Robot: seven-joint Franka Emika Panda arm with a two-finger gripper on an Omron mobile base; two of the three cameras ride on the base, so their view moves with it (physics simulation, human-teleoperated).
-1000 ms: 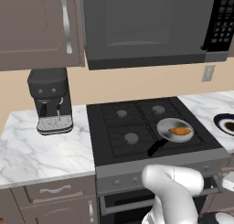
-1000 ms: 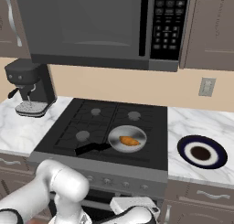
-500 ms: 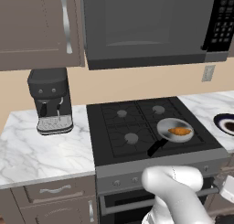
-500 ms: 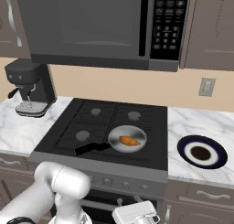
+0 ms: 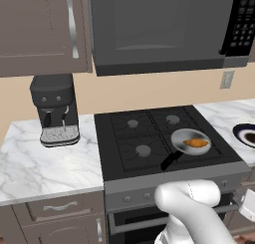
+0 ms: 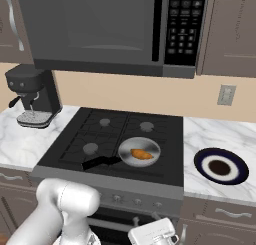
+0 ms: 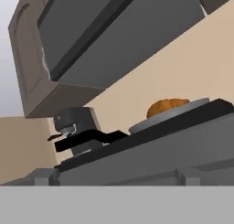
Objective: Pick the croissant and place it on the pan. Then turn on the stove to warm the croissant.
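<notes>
Left base view:
croissant (image 5: pixel 196 143): lay inside pan (image 5: pixel 190 139), toward its right side.
pan: sat on front-right burner of stove (image 5: pixel 164 138); black handle pointed front-left.
stove: black, 4 burners, grey knob panel along front; no flame seen.
coffee machine (image 5: pixel 55 110): on marble counter (image 5: pixel 45 161), left of stove.
plate (image 5: pixel 246 135): dark w/ white ring, on counter right of stove, cut by frame edge.
microwave (image 5: pixel 164 29): above stove.
arm (image 5: pixel 191 208): white, low at front, below stove's front edge.

Right base view:
croissant (image 6: pixel 141 153): in pan (image 6: pixel 139 151), approx centre.
pan: front-right burner, handle toward front-left.
plate (image 6: pixel 221 166): on counter right of stove (image 6: pixel 117 141), well apart from pan.
gripper (image 6: pixel 153 234): white hand body low, in front of stove's knob panel; fingertips not visible here, but jaws stood wide, holding nothing.
outlet (image 6: pixel 226 95): on wall, right of microwave (image 6: pixel 115 29).

Hand view:
camera: looked up from below stove edge, tilted.
croissant (image 7: pixel 167 107): seen in pan.
pan handle (image 7: pixel 89 137): stuck out leftward.
coffee machine (image 7: pixel 74 123): behind handle.
cabinet (image 7: pixel 32 67): beside microwave, up top.
</notes>
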